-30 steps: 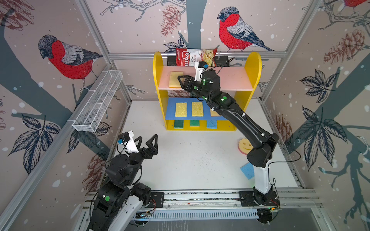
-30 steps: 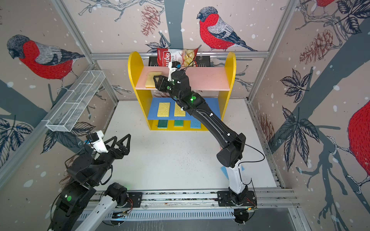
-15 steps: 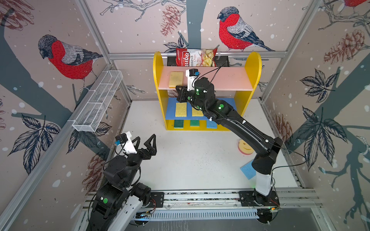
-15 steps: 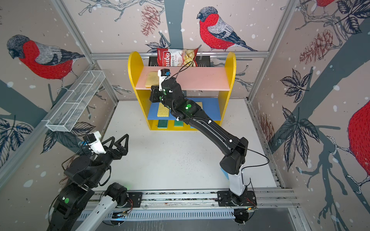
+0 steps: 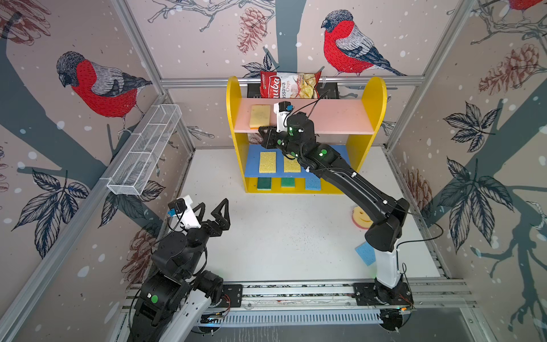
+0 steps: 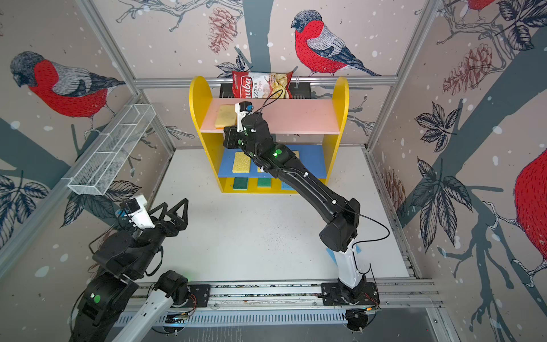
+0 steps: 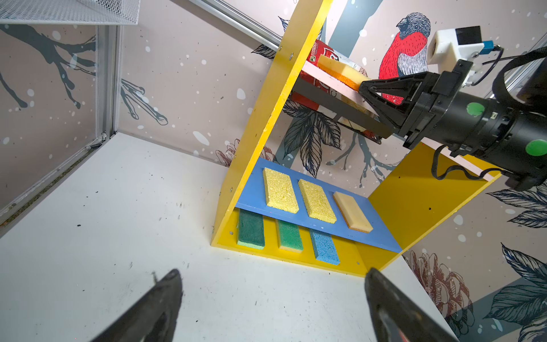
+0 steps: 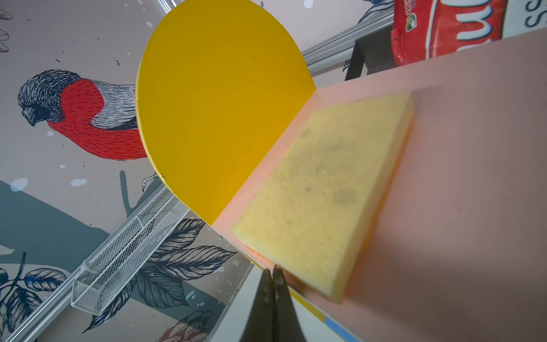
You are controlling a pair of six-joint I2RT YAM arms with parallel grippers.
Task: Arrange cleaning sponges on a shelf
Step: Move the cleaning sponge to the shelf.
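- shelf [image 5: 373, 118] stands at the far side of the table [image 5: 281, 237], open front facing the arms
- tan-yellow sponge [image 5: 260, 116] lies flat on the shelf's pink top board [image 5: 334, 117], close to the left side panel, front end at the board's front edge
- right gripper [image 8: 271, 274] is at the front edge of that board, just in front of the tan-yellow sponge's near corner; fingers pressed together, nothing between them; contact with the sponge can't be told
- blue middle board [image 7: 381, 237]: two bright yellow sponges [image 7: 279, 191] and one tan sponge [image 7: 352, 211] in a row
- yellow base of the shelf: two dark green sponges [image 7: 251, 229] and a light blue sponge [image 7: 325, 247]
- round smiley sponge [image 5: 359, 217] and another blue sponge [image 5: 365, 253] lie on the table well in front of the shelf, right side, partly hidden by the right arm
- left gripper [image 5: 213, 207] hangs well in front of the shelf, left side, fingers spread wide, empty
- chips bag [image 5: 288, 86] sits behind the shelf's top
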